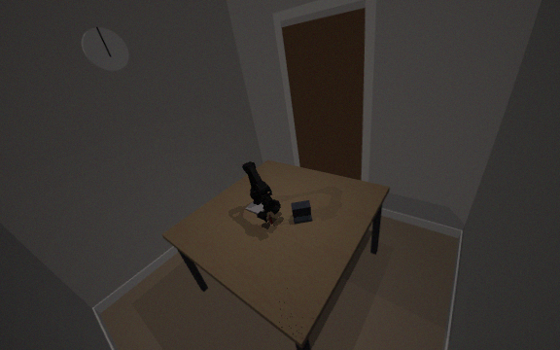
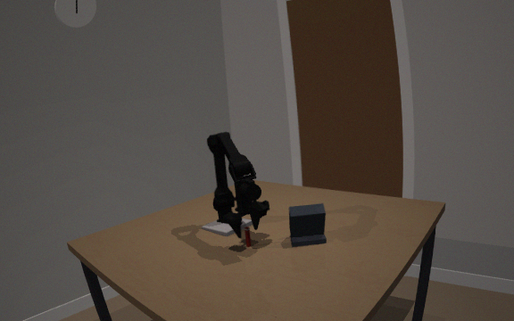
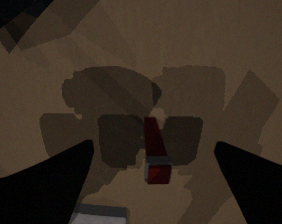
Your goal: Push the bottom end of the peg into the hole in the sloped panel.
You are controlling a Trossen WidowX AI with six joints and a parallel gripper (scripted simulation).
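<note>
A red peg [image 1: 271, 221] [image 2: 248, 237] [image 3: 154, 137] stands upright on the table. In the wrist view its square-looking top end, with a grey band, faces the camera between the fingers, a little nearer the right one. My gripper [image 2: 248, 233] [image 3: 156, 147] is open, pointing down, with its fingertips to either side of the peg's upper part; no contact shows. The dark blue-grey panel block [image 1: 301, 209] [image 2: 307, 222] stands to the right of the gripper in the top and exterior views. The hole in its face cannot be made out.
A light grey plate [image 1: 254, 208] [image 2: 218, 228] [image 3: 101, 218] lies at the arm's base. The wooden table [image 1: 280, 272] [image 2: 257, 285] bears everything. A dark corner, likely the panel block [image 3: 17, 12], shows at the wrist view's upper left.
</note>
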